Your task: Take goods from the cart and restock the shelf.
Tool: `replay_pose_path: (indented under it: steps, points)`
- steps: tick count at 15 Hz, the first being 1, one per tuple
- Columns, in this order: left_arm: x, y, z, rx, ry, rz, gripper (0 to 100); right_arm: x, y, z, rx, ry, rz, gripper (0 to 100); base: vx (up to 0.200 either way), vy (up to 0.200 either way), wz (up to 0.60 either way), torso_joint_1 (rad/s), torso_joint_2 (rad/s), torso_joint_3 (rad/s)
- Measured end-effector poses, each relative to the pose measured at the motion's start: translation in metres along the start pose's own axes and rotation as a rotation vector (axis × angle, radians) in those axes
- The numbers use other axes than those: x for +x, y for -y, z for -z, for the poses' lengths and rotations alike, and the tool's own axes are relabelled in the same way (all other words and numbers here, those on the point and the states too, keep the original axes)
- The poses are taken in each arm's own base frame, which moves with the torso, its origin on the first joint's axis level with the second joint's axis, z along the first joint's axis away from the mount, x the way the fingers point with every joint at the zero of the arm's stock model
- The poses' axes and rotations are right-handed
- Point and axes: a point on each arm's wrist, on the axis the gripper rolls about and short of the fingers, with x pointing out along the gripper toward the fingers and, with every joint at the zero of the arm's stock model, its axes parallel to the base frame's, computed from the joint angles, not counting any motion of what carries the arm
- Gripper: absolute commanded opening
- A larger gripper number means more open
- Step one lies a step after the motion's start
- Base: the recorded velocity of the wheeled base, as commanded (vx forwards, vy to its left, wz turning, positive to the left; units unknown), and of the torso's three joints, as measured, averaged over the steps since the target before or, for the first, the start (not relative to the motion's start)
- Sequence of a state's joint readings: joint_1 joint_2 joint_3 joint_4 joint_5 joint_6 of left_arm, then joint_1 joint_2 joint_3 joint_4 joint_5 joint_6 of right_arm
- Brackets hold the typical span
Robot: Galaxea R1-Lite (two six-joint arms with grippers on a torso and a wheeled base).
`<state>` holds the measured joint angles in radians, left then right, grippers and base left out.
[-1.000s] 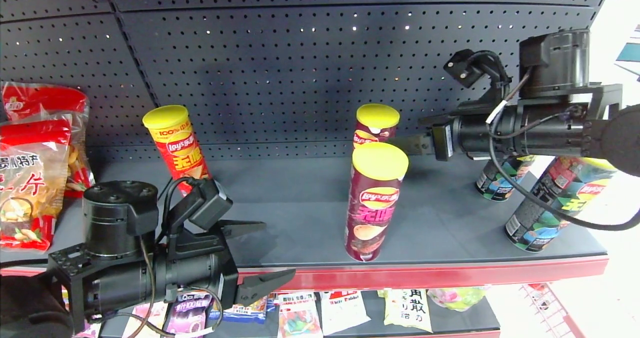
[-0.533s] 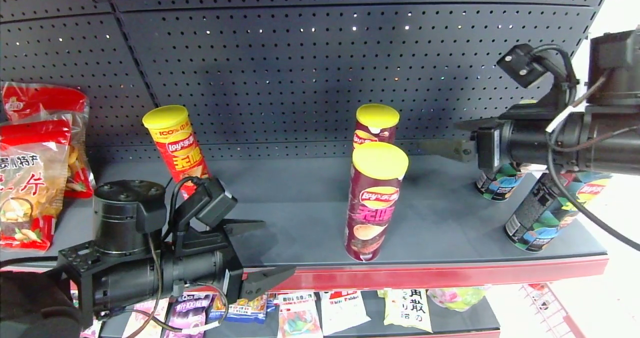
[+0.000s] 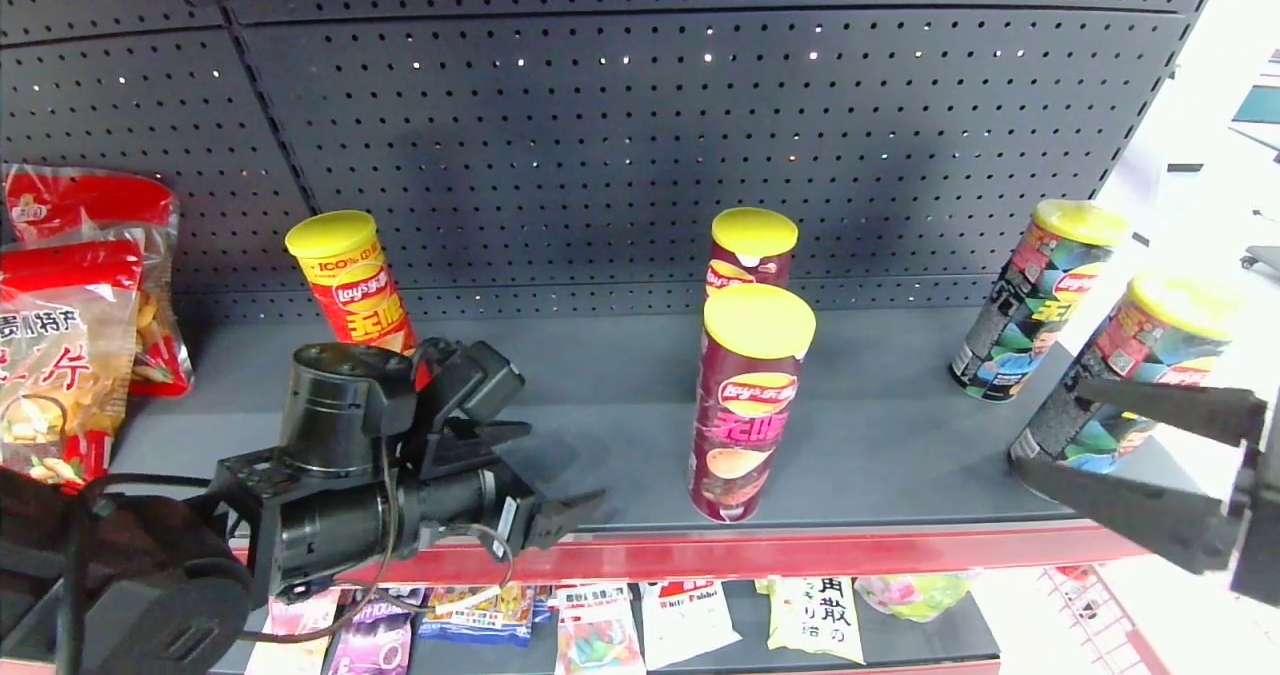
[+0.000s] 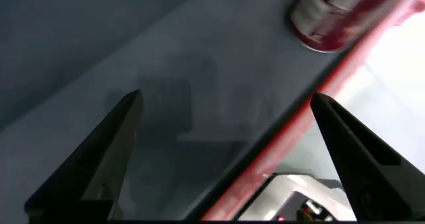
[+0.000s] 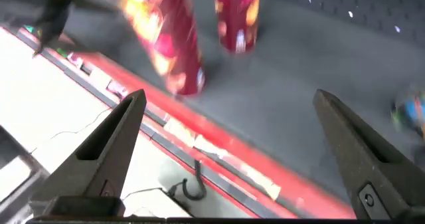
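On the dark grey metal shelf [image 3: 620, 395] we've got a red yellow-lidded cardboard chip tube [image 3: 350, 285] left, two maroon tubes [image 3: 745, 405] middle, two multicoloured tubes [image 3: 1015, 300] right. Our left gripper [image 3: 560, 465] and right gripper [image 3: 1048, 425] hang spread, empty. We reckon more cart runs remain.

The right gripper [image 3: 1048, 426] has withdrawn from the back of the shelf [image 3: 620, 425] to its front corner (left gripper [image 3: 563, 463] crept rightward).

right tool [image 5: 229, 96] spread wide | maroon cans [image 5: 178, 48] blurred, probably upright | on shelf [image 5: 299, 114]
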<state>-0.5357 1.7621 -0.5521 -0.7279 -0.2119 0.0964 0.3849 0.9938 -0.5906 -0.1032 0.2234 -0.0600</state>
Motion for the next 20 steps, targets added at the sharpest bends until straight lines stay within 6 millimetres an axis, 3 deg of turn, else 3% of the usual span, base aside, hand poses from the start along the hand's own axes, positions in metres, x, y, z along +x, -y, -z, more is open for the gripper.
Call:
replay_pose_path:
  steps: [3, 6, 12, 20]
  points:
    - [0.022, 0.004, -0.013, 0.015, 0.0, -0.037, 100, -0.035, -0.008, 0.029, 0.006, 0.048, 0.09, 100, 0.0, 0.0, 0.0, 0.0, 0.0, 0.0]
    - [0.04, 0.011, -0.017, 0.018, -0.083, -0.008, 100, -0.051, -0.011, 0.042, 0.009, 0.09, 0.123, 100, 0.0, 0.0, 0.0, 0.0, 0.0, 0.0]
    - [0.061, 0.011, -0.039, 0.028, -0.064, 0.002, 100, -0.058, -0.013, 0.045, 0.025, 0.122, 0.137, 100, 0.0, 0.0, 0.0, 0.0, 0.0, 0.0]
    - [0.078, 0.012, -0.04, 0.033, -0.066, 0.011, 100, -0.059, -0.013, 0.045, 0.042, 0.126, 0.138, 100, 0.0, 0.0, 0.0, 0.0, 0.0, 0.0]
